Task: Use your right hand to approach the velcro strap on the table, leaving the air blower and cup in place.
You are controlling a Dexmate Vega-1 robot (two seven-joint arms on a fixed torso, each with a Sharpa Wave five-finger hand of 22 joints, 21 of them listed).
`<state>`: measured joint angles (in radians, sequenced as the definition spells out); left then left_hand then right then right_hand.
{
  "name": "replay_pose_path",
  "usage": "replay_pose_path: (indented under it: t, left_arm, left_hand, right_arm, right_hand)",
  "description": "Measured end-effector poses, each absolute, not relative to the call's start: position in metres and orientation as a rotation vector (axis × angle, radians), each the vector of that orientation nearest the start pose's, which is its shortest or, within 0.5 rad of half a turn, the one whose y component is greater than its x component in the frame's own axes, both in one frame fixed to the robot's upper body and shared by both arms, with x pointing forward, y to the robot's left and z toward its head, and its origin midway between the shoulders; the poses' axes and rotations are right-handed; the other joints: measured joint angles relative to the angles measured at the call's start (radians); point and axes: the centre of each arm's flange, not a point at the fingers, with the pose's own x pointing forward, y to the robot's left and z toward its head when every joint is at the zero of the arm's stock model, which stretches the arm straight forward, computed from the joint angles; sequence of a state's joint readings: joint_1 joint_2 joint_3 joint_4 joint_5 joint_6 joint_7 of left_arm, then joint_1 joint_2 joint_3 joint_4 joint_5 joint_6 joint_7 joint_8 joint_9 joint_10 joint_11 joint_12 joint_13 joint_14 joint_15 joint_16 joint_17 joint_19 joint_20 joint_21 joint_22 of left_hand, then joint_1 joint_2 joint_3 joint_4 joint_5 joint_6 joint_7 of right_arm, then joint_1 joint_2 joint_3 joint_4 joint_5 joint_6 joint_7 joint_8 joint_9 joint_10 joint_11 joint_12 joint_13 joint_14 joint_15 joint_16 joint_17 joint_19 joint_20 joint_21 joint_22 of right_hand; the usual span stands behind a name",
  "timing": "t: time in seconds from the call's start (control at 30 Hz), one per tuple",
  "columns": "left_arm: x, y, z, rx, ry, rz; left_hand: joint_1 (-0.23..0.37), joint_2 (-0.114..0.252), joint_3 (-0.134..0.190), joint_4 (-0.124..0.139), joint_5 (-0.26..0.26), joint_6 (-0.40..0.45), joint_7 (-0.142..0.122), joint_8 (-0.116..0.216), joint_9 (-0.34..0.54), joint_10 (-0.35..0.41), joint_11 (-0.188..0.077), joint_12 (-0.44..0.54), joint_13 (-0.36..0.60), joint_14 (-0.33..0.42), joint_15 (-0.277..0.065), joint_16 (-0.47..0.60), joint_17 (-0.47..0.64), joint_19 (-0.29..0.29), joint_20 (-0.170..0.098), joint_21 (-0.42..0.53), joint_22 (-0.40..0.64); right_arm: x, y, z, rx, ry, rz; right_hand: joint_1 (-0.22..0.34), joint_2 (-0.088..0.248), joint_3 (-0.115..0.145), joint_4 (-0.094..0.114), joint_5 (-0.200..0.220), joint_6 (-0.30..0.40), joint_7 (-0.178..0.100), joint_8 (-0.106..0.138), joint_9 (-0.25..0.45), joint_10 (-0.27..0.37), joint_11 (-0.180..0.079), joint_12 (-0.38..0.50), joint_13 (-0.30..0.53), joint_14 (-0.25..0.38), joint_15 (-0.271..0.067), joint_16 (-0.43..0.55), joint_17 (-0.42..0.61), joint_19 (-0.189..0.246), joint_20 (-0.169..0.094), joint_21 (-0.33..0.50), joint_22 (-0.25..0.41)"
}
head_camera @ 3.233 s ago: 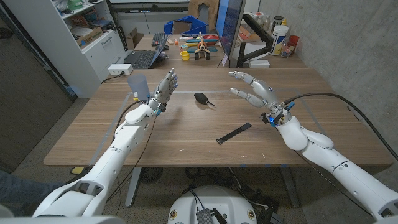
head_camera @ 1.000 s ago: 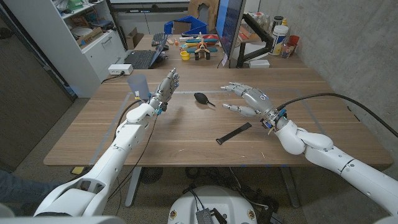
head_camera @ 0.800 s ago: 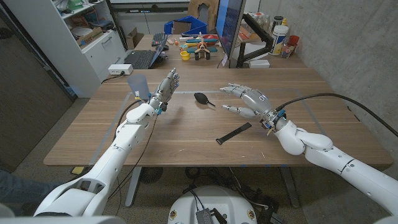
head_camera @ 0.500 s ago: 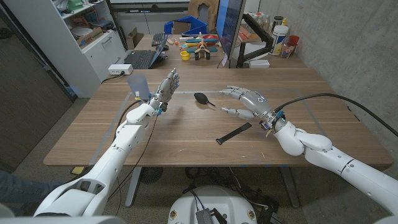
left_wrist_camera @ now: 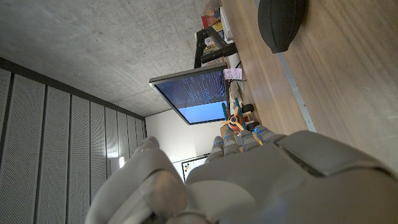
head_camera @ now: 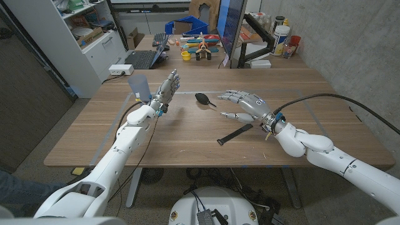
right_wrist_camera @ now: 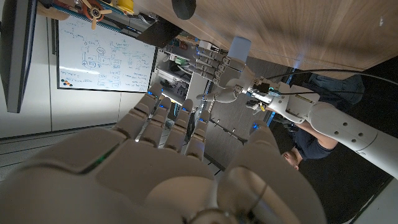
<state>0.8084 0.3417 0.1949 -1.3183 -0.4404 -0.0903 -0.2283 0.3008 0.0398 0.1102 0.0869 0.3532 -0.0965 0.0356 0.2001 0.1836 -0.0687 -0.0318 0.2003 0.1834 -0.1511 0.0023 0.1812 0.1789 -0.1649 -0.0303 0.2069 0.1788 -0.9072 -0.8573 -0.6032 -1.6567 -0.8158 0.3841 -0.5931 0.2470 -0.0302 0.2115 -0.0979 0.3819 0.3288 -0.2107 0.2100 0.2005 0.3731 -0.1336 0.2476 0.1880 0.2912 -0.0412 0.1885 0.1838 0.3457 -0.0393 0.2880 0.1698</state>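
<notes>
Wooden table (head_camera: 187, 140), right hand (head_camera: 245, 105) lowered nearer velcro strap (head_camera: 235, 134)

In the left wrist view the air blower (left_wrist_camera: 282, 22) is cut off by the picture's edge. In the right wrist view the velcro strap is outside the picture. The cup's (head_camera: 139, 85) near side seems partly hidden behind the left hand (head_camera: 166, 87).
</notes>
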Motion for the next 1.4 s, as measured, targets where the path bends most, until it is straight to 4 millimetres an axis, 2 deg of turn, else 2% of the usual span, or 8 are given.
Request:
replay_pose_path:
  t: [0.7,1.27,1.4]
  left_arm:
    - [0.661,0.261,0.002,0.018,-0.556,-0.323]
    - [0.659,0.264,0.003,0.022,-0.559,-0.320]
    - [0.659,0.265,0.003,0.023,-0.559,-0.319]
  left_hand:
    - [0.005,0.005,-0.004,0.004,0.000,0.005,-0.006,0.000,0.000,0.000,0.000,0.000,0.000,-0.006,-0.006,0.000,0.000,-0.005,0.005,-0.004,0.000]
    - [0.005,0.005,-0.009,0.000,0.000,0.011,0.000,0.000,0.000,0.000,0.000,0.000,0.000,-0.011,-0.001,0.000,0.000,-0.005,0.005,-0.008,0.000]
    - [0.005,0.005,-0.009,0.000,0.000,0.011,0.000,0.000,0.000,-0.001,-0.001,0.000,0.000,-0.011,-0.001,0.000,0.000,-0.007,0.008,-0.008,0.000]
  right_arm:
    - [0.538,-0.197,-0.056,-1.449,-1.278,0.081]
    - [0.543,-0.193,-0.066,-1.489,-1.246,0.099]
    - [0.544,-0.193,-0.069,-1.493,-1.240,0.106]
  right_hand:
    - [0.006,0.006,0.000,0.000,0.007,0.005,0.006,0.000,0.000,0.000,0.000,-0.004,0.005,-0.011,0.000,0.000,0.000,-0.004,-0.004,-0.011,0.005]
    - [0.010,0.010,0.004,-0.004,0.007,0.022,0.000,0.000,0.000,0.004,0.004,-0.004,0.002,-0.011,0.000,0.000,0.000,-0.008,0.000,-0.026,0.005]
    - [0.011,0.011,0.004,-0.004,0.007,0.027,0.002,0.000,0.000,0.003,0.004,-0.004,0.003,0.007,0.001,0.002,-0.001,-0.008,0.000,-0.026,0.005]
